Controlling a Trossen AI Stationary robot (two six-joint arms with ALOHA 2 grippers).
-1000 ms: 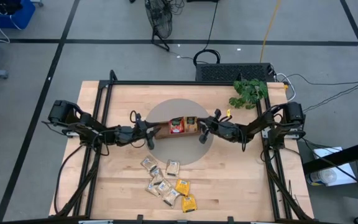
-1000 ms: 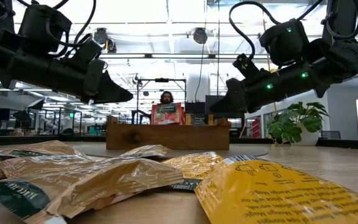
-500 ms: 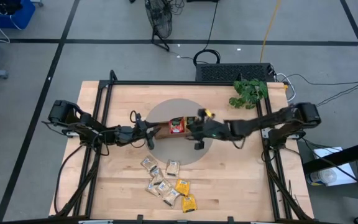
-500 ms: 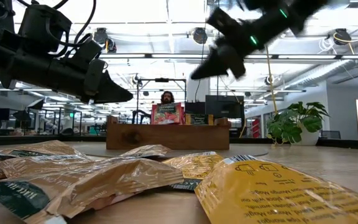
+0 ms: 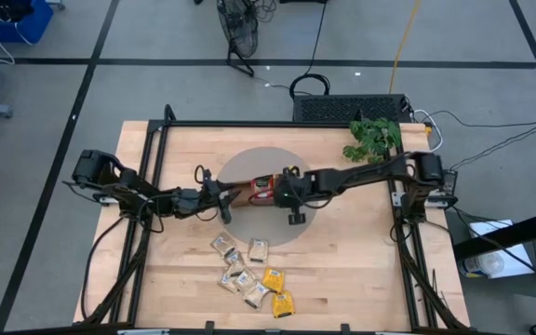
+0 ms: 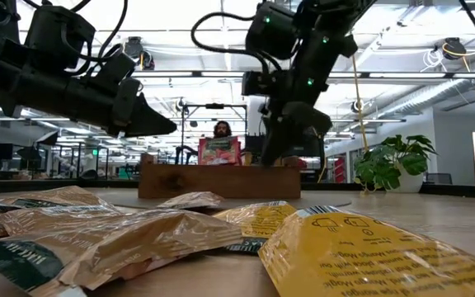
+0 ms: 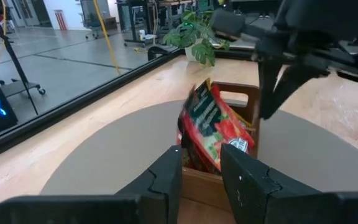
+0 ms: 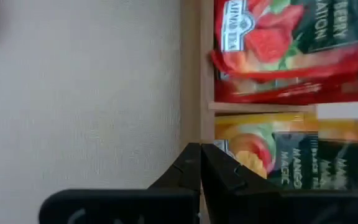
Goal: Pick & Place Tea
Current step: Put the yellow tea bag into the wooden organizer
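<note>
Wooden tabletop; loose tea sachets (image 5: 252, 275) lie near its front edge, few already in tray (image 5: 270, 189) mid-table; light, flat, crinkly, probably slippery, best pinched at an edge; right gripper (image 5: 283, 193) pressed together, empty, over tray; left gripper (image 5: 227, 197) partly spread, empty, beside tray.

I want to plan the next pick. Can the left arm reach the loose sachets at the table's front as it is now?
Probably yes: the left gripper hangs beside the tray, and nothing lies between it and the loose sachets.
</note>
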